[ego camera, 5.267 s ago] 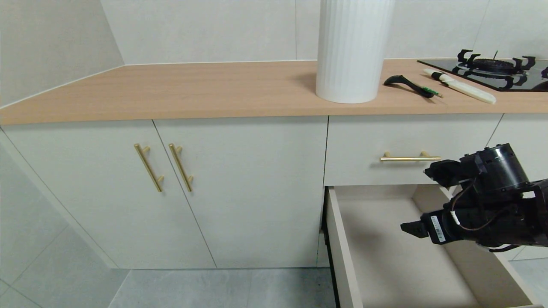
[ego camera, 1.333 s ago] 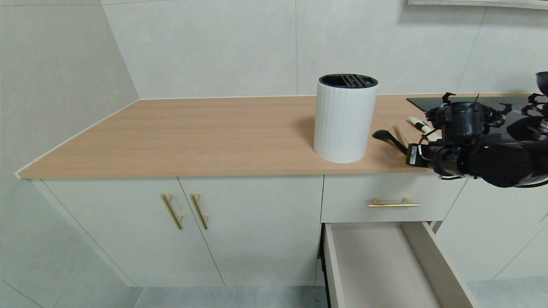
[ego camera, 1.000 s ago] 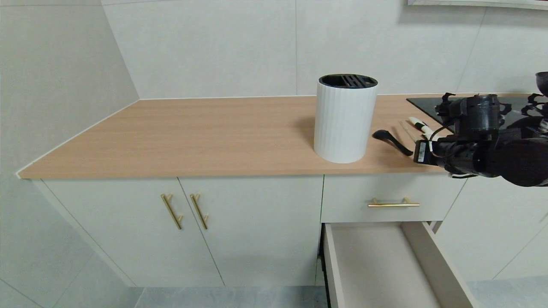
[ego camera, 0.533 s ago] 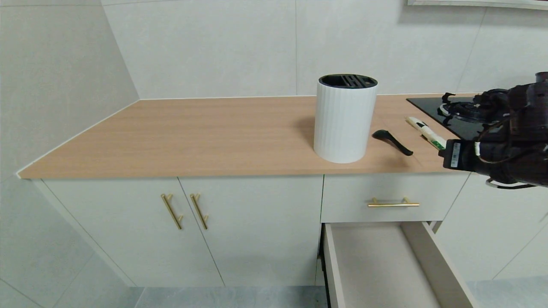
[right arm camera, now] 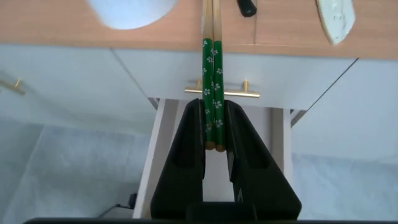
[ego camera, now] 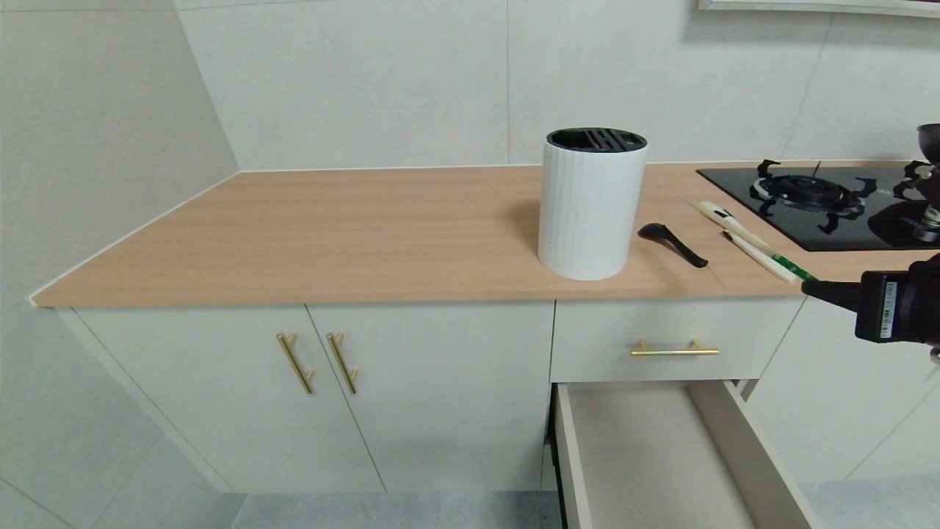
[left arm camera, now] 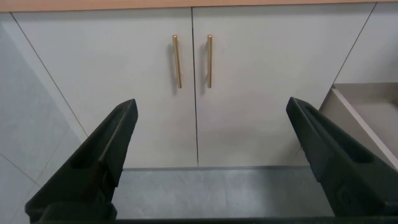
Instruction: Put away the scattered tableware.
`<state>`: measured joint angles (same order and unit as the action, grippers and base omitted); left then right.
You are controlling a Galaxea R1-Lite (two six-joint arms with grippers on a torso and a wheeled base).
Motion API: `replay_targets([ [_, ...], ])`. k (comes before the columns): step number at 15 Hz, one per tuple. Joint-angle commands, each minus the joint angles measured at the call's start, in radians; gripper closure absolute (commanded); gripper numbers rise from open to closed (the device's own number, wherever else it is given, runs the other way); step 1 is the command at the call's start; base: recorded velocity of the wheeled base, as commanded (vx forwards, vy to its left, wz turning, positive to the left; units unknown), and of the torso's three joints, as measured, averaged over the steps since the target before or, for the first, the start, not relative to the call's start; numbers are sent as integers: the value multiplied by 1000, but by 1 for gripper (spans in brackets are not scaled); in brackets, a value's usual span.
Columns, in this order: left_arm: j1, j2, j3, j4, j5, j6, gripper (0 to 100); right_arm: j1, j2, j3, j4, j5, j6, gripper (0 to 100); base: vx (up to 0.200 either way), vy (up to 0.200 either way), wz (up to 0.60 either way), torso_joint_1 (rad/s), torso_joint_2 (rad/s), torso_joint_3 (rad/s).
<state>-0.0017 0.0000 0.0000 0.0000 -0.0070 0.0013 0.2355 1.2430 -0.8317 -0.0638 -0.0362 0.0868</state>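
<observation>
My right gripper (ego camera: 814, 286) hovers just off the counter's front edge at the right, shut on the green flowered ends of a pair of chopsticks (ego camera: 764, 257). Their pale tips still reach back over the counter. In the right wrist view the chopsticks (right arm camera: 211, 74) run straight out from between the fingers (right arm camera: 186, 134). A black spoon (ego camera: 672, 242) lies beside the white ribbed holder (ego camera: 592, 206). A white knife (ego camera: 716, 213) lies behind the chopsticks. The left gripper (left arm camera: 217, 168) is open, low in front of the cabinet doors.
The lower drawer (ego camera: 569, 455) stands pulled out below the closed drawer with its gold handle (ego camera: 674, 351). A black gas hob (ego camera: 808, 198) occupies the counter's far right. The double doors have gold handles (left arm camera: 193, 61). The wooden counter (ego camera: 330, 228) is bare to the left.
The right gripper has drawn back from over the counter near the spoon toward the right and the front edge, taking the chopsticks with it. The head view rose after the first frame.
</observation>
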Motion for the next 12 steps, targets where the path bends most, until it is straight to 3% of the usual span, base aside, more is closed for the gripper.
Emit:
replay_targets([
  [1, 0, 0, 0, 0, 1, 0, 0, 1, -85, 51, 7, 52, -58, 100, 0, 0, 0, 0, 0, 0],
  [8, 0, 0, 0, 0, 1, 0, 0, 10, -111, 103, 78, 213, -164, 100, 0, 0, 0, 0, 0, 0],
  [12, 0, 0, 0, 0, 1, 0, 0, 36, -69, 120, 79, 214, -173, 100, 0, 0, 0, 0, 0, 0],
])
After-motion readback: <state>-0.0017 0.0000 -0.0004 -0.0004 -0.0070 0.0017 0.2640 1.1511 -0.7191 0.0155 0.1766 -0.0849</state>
